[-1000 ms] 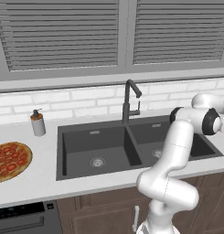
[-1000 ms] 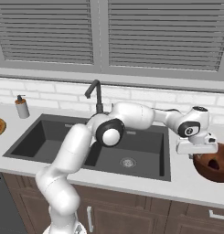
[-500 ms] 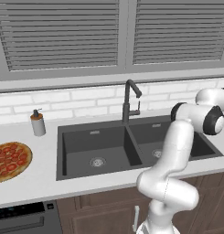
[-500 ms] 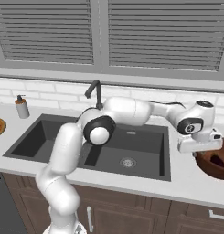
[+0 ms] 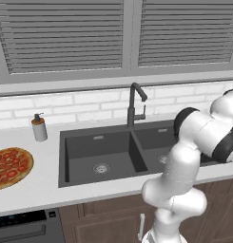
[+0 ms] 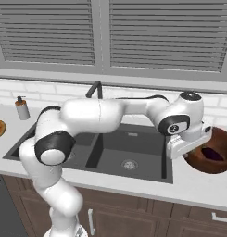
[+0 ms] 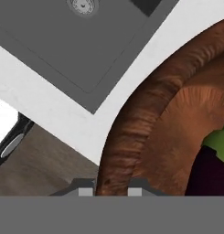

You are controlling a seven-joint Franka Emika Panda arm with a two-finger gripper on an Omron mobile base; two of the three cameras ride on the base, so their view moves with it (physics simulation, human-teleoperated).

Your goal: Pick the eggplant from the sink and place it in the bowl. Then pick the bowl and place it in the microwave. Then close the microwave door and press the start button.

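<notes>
A reddish-brown wooden bowl (image 6: 217, 165) is held above the white counter right of the dark sink (image 6: 129, 152). The dark purple eggplant (image 6: 212, 154) lies inside it. My gripper (image 6: 190, 153) is at the bowl's left rim, its fingers hidden behind the white hand. In the hand view the thick rim of the bowl (image 7: 131, 132) runs between the two fingertips of the gripper (image 7: 109, 192), which is shut on it. The eggplant (image 7: 208, 176) shows at the lower right with a green patch beside it, and a corner of the sink (image 7: 63, 41) lies at the top left. The microwave and its door are out of view.
A dark arched faucet (image 5: 135, 102) stands behind the sink (image 5: 101, 156). A soap bottle (image 5: 39, 128) and a pizza (image 5: 8, 166) sit on the counter at the left. Brown cabinet fronts (image 6: 147, 217) run below the counter edge.
The hand has moved a little left and up with the bowl, and the upper arm has swung round. The jaws have narrowed slightly.
</notes>
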